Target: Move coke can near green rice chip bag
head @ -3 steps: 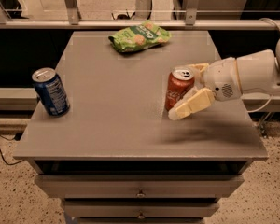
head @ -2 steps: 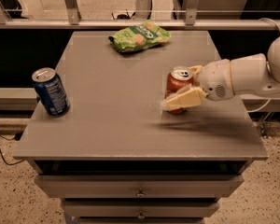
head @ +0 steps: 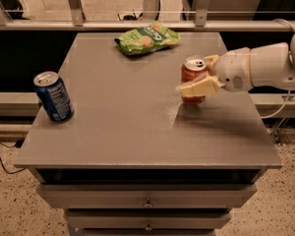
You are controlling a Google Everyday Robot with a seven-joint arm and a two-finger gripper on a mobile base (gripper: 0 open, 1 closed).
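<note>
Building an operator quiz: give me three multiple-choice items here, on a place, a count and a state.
1. Where is the green rice chip bag? A in a drawer; B near the table's far edge; C on the floor.
2. How many cans are on the table? A one; B two; C three.
3. The gripper is: A shut on the coke can; B open above the bag; C out of view.
1 B: lies by the far edge. 2 B: coke can and blue can. 3 A: fingers flank the can, right of centre.
</note>
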